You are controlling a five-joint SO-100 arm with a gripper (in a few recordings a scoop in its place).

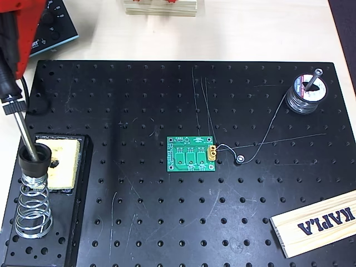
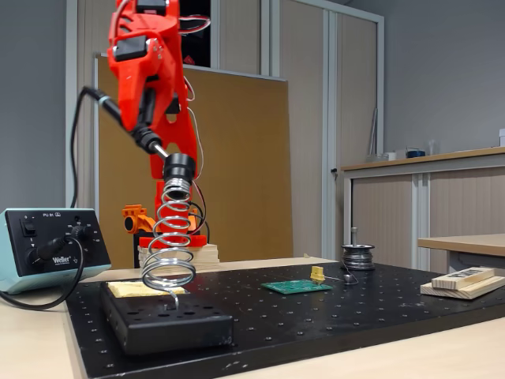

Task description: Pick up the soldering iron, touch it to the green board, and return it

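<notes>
Soldering iron point(image 1: 16, 119) sitting tip-down in coil stand point(image 1: 32, 208), claw point(image 2: 140, 110) gripping its handle.
Collar is hiding the tip; frame edge is cropping the claw overhead.

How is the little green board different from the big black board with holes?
The green board is small, nearly square and printed with white outlines; the black board is far bigger and dotted with rows of holes. The green board carries a yellow connector; the black board carries the green board itself. Both lie flat.
</notes>
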